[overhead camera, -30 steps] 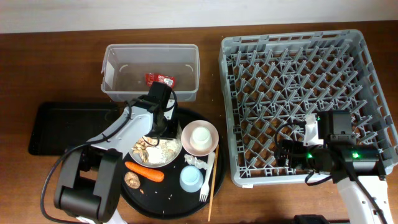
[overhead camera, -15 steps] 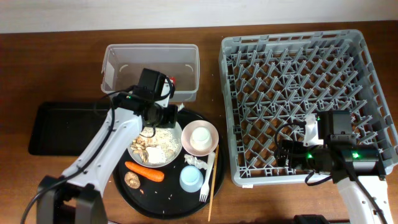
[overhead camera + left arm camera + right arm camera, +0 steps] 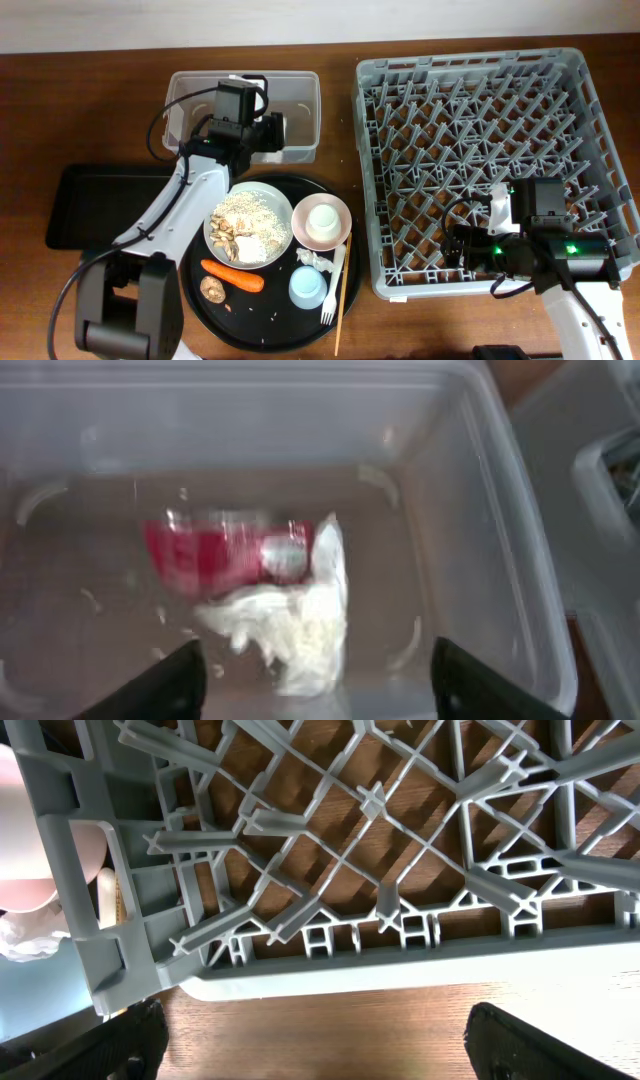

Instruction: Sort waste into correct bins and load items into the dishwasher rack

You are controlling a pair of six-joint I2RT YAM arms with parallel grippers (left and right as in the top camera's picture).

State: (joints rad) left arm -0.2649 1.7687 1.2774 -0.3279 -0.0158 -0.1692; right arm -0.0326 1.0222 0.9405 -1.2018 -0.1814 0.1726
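My left gripper (image 3: 272, 134) hangs open over the clear tub (image 3: 178, 120), nothing between its fingers (image 3: 180, 678). Below it in the tub lie a crumpled white tissue (image 3: 295, 622) and the red wrapper (image 3: 215, 552). On the round tray sit the white plate (image 3: 284, 206) with rice-like scraps, an orange carrot (image 3: 232, 275), brown bits (image 3: 212, 289), another tissue (image 3: 315, 260), a pink bowl (image 3: 340, 215) holding a white cup (image 3: 322, 220), a blue cup (image 3: 307, 287), a fork (image 3: 331, 288) and a chopstick (image 3: 344, 285). My right gripper (image 3: 460, 246) stands open at the grey rack's (image 3: 480, 120) front edge, empty.
The shallow black rectangular tray (image 3: 100, 200) lies at the left beside the round black tray (image 3: 262, 325). In the right wrist view the rack's front wall (image 3: 330, 925) stands just above bare wood, with the pink bowl (image 3: 30, 870) past its left corner.
My left gripper rose from the plate, travelled back over the clear tub and opened. A white tissue now lies in the tub beside the red wrapper. The right arm has not moved.
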